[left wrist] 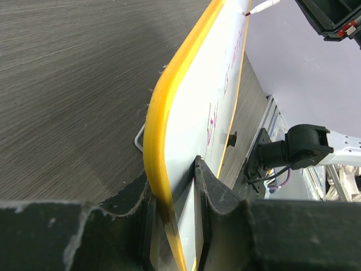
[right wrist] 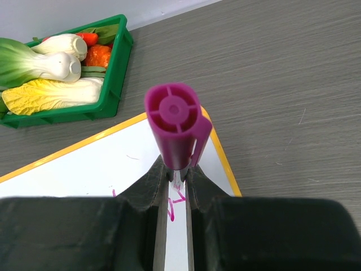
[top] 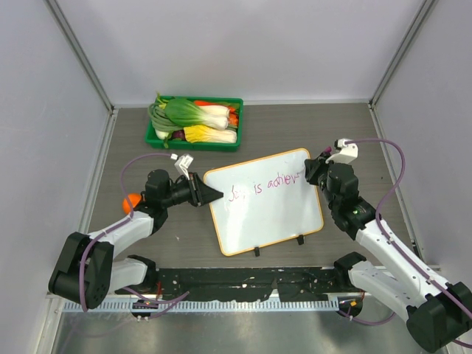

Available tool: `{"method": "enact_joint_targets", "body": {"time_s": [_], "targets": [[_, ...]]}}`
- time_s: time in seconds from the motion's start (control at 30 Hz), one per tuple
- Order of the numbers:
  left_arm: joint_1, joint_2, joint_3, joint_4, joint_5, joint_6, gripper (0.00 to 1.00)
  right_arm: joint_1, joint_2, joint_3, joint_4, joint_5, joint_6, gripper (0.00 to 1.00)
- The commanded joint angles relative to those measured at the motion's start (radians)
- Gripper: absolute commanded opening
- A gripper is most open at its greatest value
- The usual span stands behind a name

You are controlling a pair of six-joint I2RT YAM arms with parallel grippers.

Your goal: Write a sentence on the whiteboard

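Observation:
The whiteboard [top: 265, 203] with its orange-yellow rim stands at a slant in the middle of the table. Pink-purple cursive writing [top: 262, 186] runs in one line across its upper part. My left gripper [top: 209, 194] is shut on the board's left edge; in the left wrist view the rim [left wrist: 163, 169] sits between the jaws. My right gripper [top: 310, 173] is shut on a purple marker [right wrist: 177, 127], held upright at the board's top right corner. The marker's tip touches the board [right wrist: 84, 169] beside fresh pink strokes [right wrist: 172, 206]. The marker tip also shows in the left wrist view [left wrist: 259, 8].
A green tray [top: 195, 124] of toy vegetables stands at the back, just behind the board. An orange object [top: 133, 200] lies by the left arm. Grey walls close in on the left, right and back. The board's two black feet [top: 278, 245] point toward the arm bases.

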Motion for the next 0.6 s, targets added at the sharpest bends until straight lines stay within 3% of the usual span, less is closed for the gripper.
{"method": "enact_joint_targets", "body": {"time_s": [0.0, 0.57], "targets": [[-0.002, 0.018, -0.028, -0.08, -0.13, 0.166, 0.0, -0.006, 0.01, 0.02, 0.032, -0.021, 0.015, 0.01], [-0.002, 0.021, -0.026, -0.077, -0.13, 0.166, 0.0, -0.006, -0.055, -0.042, -0.063, -0.055, 0.021, 0.01]]}}
